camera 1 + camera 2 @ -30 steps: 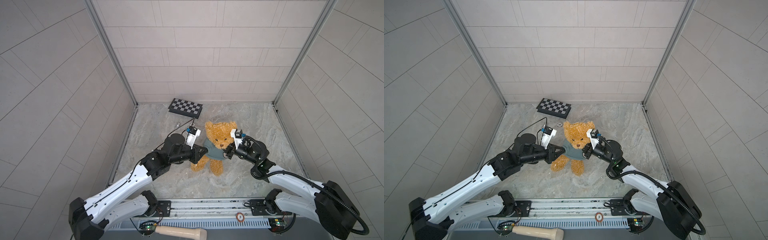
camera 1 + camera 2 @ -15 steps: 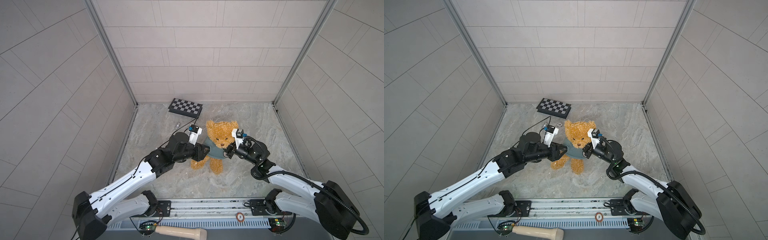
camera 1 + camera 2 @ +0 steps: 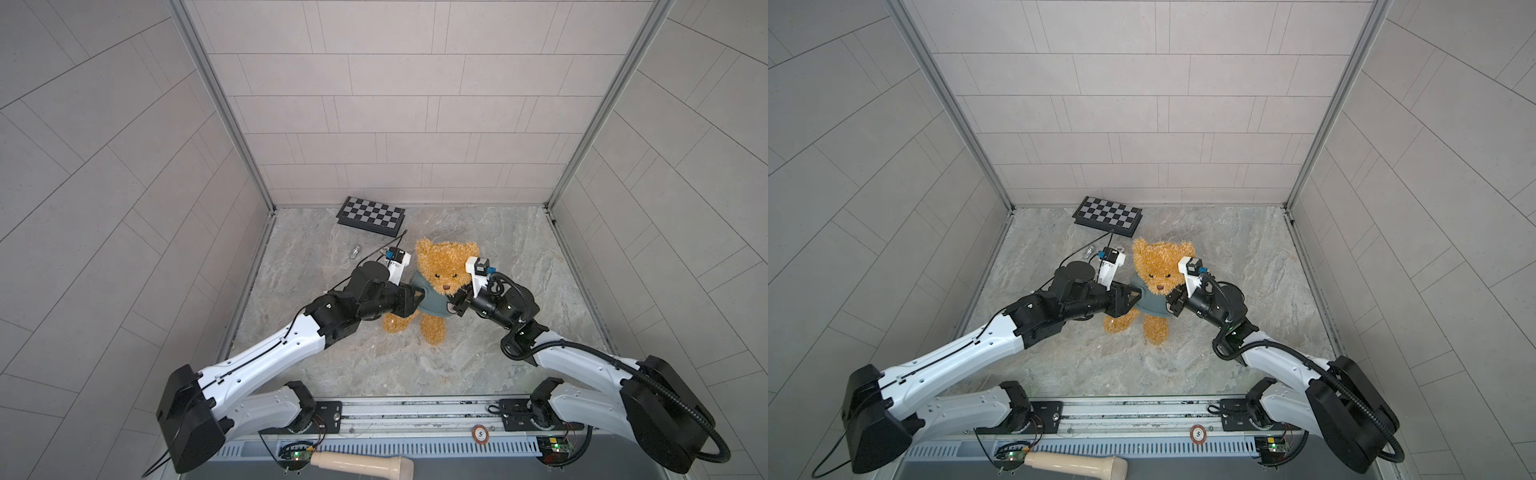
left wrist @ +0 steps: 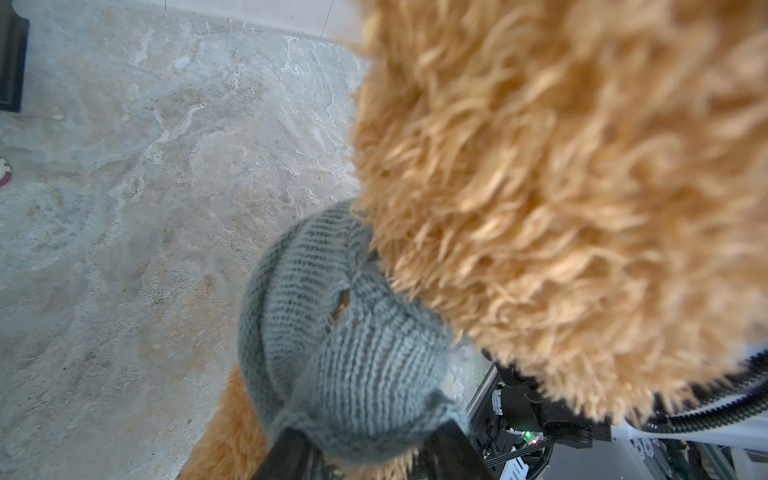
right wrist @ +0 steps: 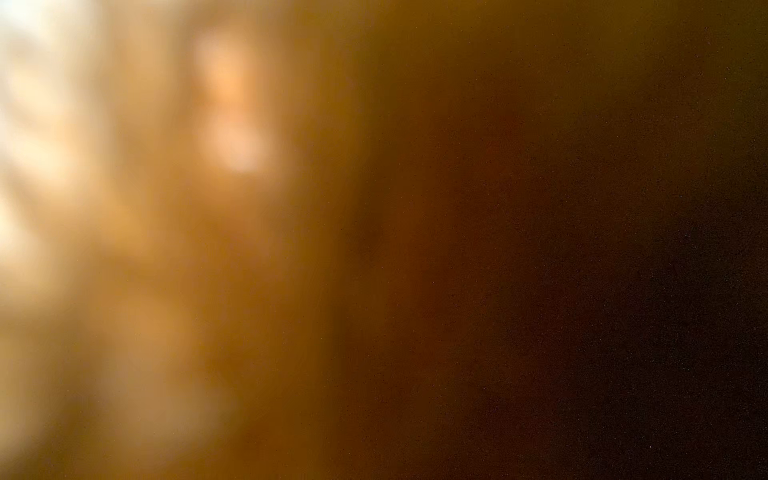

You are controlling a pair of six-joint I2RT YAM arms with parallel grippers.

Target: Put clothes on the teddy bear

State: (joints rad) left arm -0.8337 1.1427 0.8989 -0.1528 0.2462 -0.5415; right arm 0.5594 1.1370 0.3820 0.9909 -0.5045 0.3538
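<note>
The teddy bear (image 3: 444, 266) (image 3: 1160, 262) sits upright mid-floor in a grey-green knitted sweater (image 3: 434, 301) (image 3: 1152, 301). My left gripper (image 3: 419, 300) (image 3: 1134, 300) is at the bear's sleeve on the left side. In the left wrist view its gripper (image 4: 368, 449) is open, and the sleeve-covered arm (image 4: 353, 332) bulges between the two dark fingers (image 4: 286, 453). My right gripper (image 3: 457, 305) (image 3: 1173, 303) presses into the sweater's opposite side with its fingers close together on the knit. Blurred fur fills the right wrist view, so its jaws are hidden there.
A folded chessboard (image 3: 371, 213) lies by the back wall. A small clear object (image 3: 355, 251) sits left of the bear. Tiled walls close in three sides. At the front run the arms' rail (image 3: 415, 415) and a beige handle (image 3: 361, 464).
My left gripper has moved slightly back and to the right, its fingers still at the sleeve. The right arm has stayed put, and the bear has shifted slightly back and to the right.
</note>
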